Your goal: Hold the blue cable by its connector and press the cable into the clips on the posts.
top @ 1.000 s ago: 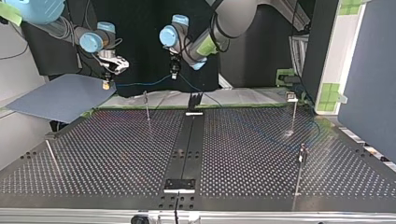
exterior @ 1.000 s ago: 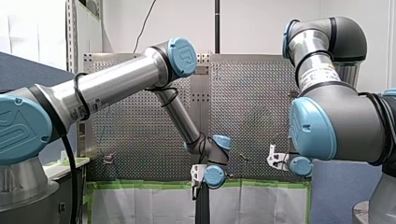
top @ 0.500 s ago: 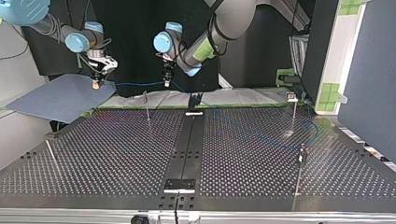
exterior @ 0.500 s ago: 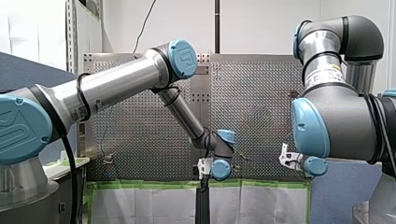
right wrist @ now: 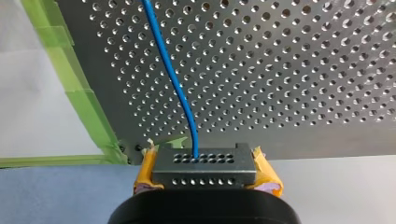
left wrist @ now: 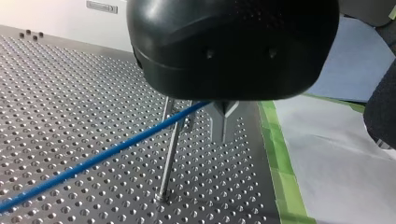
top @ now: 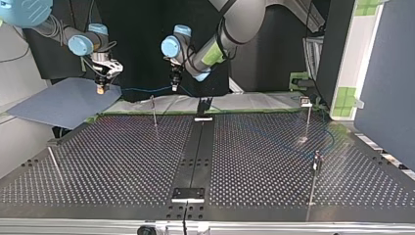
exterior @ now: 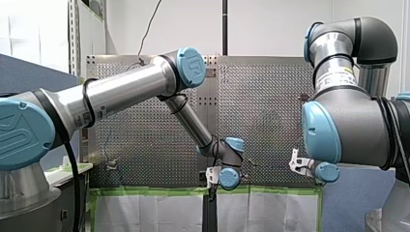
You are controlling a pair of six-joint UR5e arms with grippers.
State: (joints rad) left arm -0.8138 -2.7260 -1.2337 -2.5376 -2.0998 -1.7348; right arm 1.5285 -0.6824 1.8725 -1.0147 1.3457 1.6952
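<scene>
At the top view's left, the connector (right wrist: 204,169) is clamped between the yellow pads (right wrist: 145,173) of my right claw (top: 100,89). The blue cable (top: 147,89) is stretched in the air to my left claw (top: 174,86), which appears closed on it. The post (top: 154,115) below is not yet clipped, so pressing is judged to lie ahead.

At the frame's upper left, a blue cable (top: 147,89) runs from my right gripper (top: 100,89) to my left gripper (top: 174,87), beyond the perforated table (top: 122,161).
</scene>
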